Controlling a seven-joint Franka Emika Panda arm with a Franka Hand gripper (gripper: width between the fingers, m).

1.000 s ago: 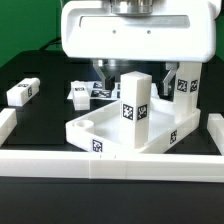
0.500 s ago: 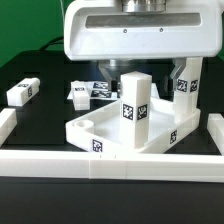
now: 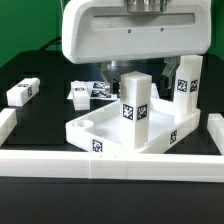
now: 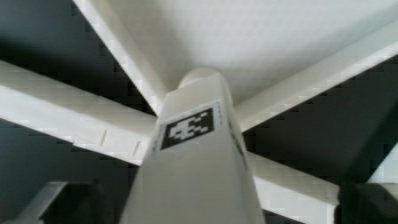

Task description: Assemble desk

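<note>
the white plastic square tray-like tabletop [image 3: 95, 128] with its raised rim is seen lying on the black surface [image 3: 45, 115], just behind the long white border rail [image 3: 110, 165] at the near edge. a white block leg [image 3: 135, 100] bearing a black-and-white tag is stood upright in it, at a place where rims meet in the wrist view. over the last second the arm's white housing [image 3: 135, 30] has been turned and shifted toward the exterior view's left, so a second upright tagged leg [image 3: 185, 82] at the tabletop's right is uncovered more fully. the claw [image 3: 113, 68] is spread wide and nothing is held in it. the standing leg is judged released; whether it is fully seated cannot be told. a loose tagged leg [image 3: 22, 92] is left lying far to the left, and a smaller loose white part [image 3: 80, 93] nearer the tabletop.
</note>
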